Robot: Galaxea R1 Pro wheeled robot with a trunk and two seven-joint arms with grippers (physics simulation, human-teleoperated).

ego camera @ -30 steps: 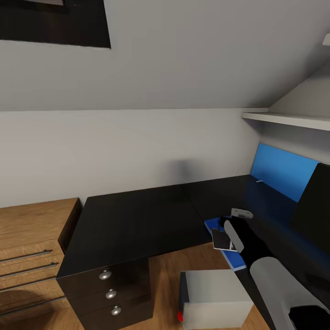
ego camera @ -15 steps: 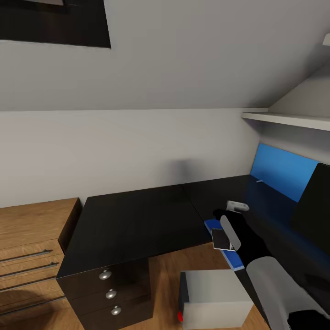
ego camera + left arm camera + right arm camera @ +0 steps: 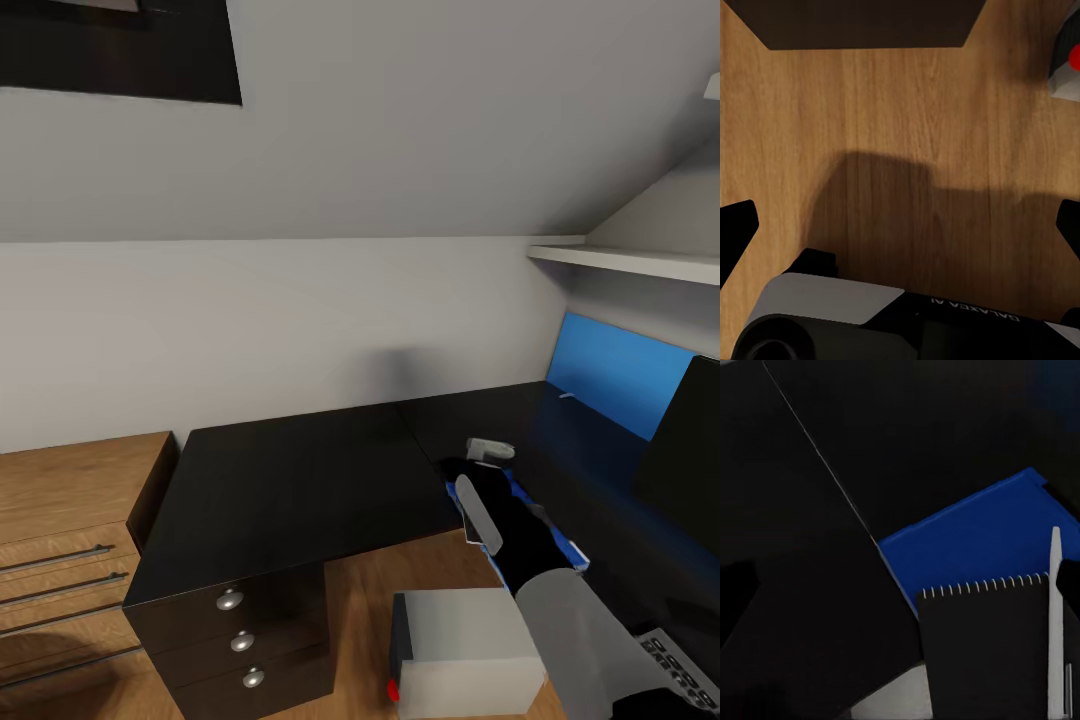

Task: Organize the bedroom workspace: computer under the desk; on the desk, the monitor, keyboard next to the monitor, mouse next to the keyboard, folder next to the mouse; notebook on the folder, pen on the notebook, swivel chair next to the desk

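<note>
The blue folder (image 3: pixel 975 540) lies at the desk's (image 3: pixel 560 440) near corner. On it rests the dark spiral notebook (image 3: pixel 982 652), with the white pen (image 3: pixel 1055 607) along one edge. My right gripper (image 3: pixel 900 585) hovers open above them, its tips wide apart, nothing between. In the head view my right gripper (image 3: pixel 455 467) sits over the folder (image 3: pixel 570 550), and the arm hides the notebook. The monitor (image 3: pixel 690 460) stands on the desk at the right edge, the keyboard (image 3: pixel 680 665) near me. The grey computer (image 3: pixel 470 650) stands on the floor. My left gripper (image 3: pixel 900 225) is open over bare wood floor.
A black drawer cabinet (image 3: pixel 290 480) butts against the desk's left end. A wooden dresser (image 3: pixel 70 520) stands further left. A blue panel (image 3: pixel 615 380) backs the desk, with a white shelf (image 3: pixel 630 262) above it. The computer's corner with the red light (image 3: pixel 1069 64) is near my left gripper.
My right arm has swung left and slightly away across the folder, now covering the notebook in the head view. The keyboard's corner has come into sight behind it.
</note>
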